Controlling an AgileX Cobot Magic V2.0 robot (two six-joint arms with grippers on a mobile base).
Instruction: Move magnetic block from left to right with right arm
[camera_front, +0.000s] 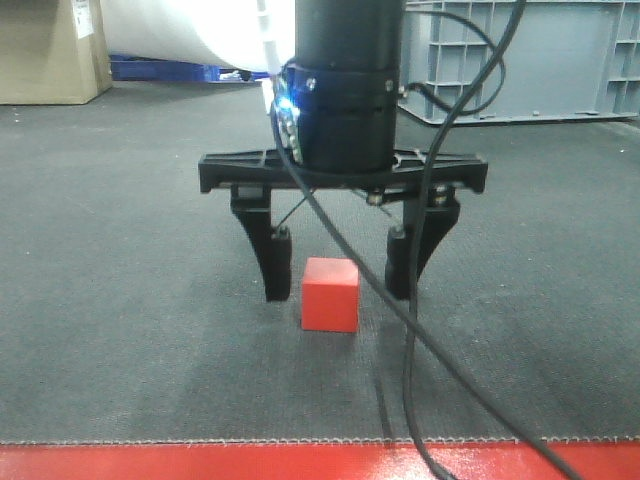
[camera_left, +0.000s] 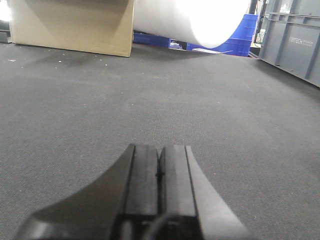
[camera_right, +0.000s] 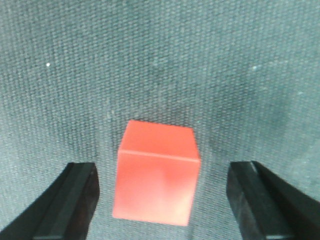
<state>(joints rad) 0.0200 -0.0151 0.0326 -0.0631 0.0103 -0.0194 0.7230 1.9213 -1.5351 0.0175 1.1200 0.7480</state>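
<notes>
A dark grey woven mat (camera_front: 120, 250) covers the whole floor area, its weave fine and even, with a red strip (camera_front: 200, 462) along its near edge in the front view. Taking the magnetic block as the landmark: far behind it to the right stands a grey plastic crate (camera_front: 520, 60), far behind it to the left a cardboard box (camera_front: 50, 50), and between those a large white roll (camera_front: 190, 30) lies over blue pallets or bins (camera_front: 170, 70).

The right arm's black wrist housing (camera_front: 345, 90) hangs directly above and just behind the block, a small blue light glowing on its side, with black cables (camera_front: 400, 300) looping down past the block's right side toward the red strip.

The right gripper (camera_front: 338, 285) points downward with its jaws wide apart, one finger on either side of the block, neither touching it.

The left gripper (camera_left: 160, 170) is held well above bare mat, its two pads pressed together with nothing between them; the block is not visible from its camera.

The magnetic block (camera_front: 331, 294), a plain red cube, sits flat on the mat between the right gripper's fingers.
</notes>
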